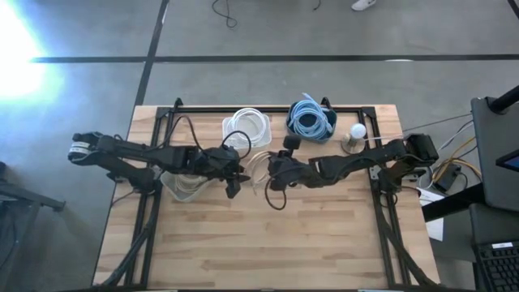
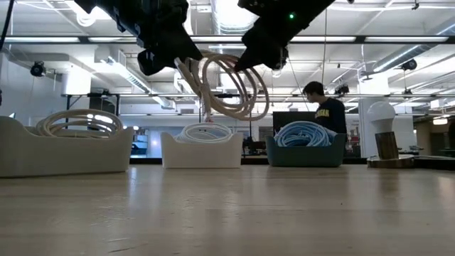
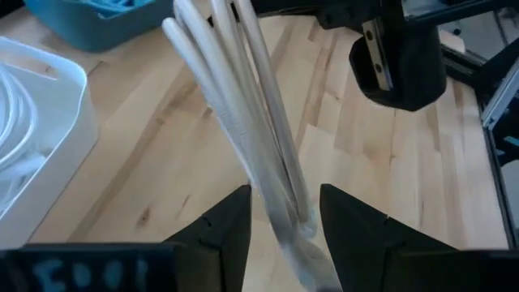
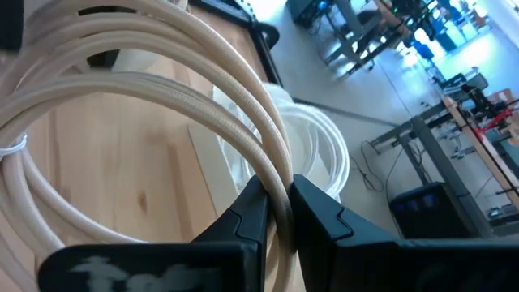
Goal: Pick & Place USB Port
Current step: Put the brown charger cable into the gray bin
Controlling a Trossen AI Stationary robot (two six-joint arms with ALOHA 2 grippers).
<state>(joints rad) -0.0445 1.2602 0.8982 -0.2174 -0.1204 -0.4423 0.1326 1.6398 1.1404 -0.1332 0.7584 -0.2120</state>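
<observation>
While both arms meet over the middle of the bench (image 1: 324, 243) in the high view, the cream cable coil (image 1: 259, 166) hangs between the left gripper (image 1: 233, 180) and the right gripper (image 1: 276, 180), so the pick looks done and the placing is left. Three bins sit on the bench: a clear bin (image 1: 182, 188) under the left arm, a white bin (image 1: 247, 127) and a blue bin (image 1: 310, 120), with one bulb on a stand (image 1: 356, 136) beside them.

From the low view, the coil is lifted well clear of the bench, and each of the three bins already holds one coil; a person (image 2: 328, 114) stands in the room behind.

Through the left wrist view, the fingers are apart around the strands, touching them loosely at most.

Seen from the right wrist view, the fingers are clamped on some strands.
</observation>
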